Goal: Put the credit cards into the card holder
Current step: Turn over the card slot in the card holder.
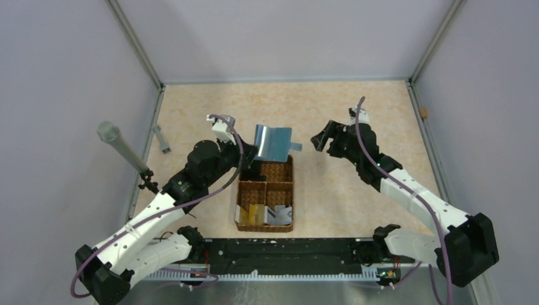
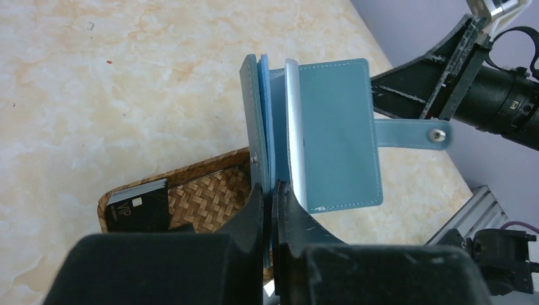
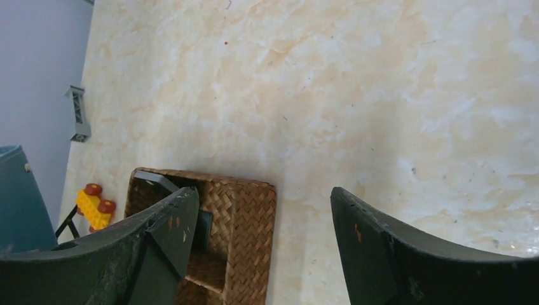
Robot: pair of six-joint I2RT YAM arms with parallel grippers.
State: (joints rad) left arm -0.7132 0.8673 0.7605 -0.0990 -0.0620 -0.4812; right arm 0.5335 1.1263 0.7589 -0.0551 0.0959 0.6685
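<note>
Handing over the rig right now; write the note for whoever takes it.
Grippers: left gripper shut on the card holder, held open above the wicker basket; right gripper open, empty, off to the holder's side.
Done: no card shows inside the holder.
Left: gold card and grey cards lie in the basket's near compartments; the black VIP cards in the far compartment probably go in next.
</note>
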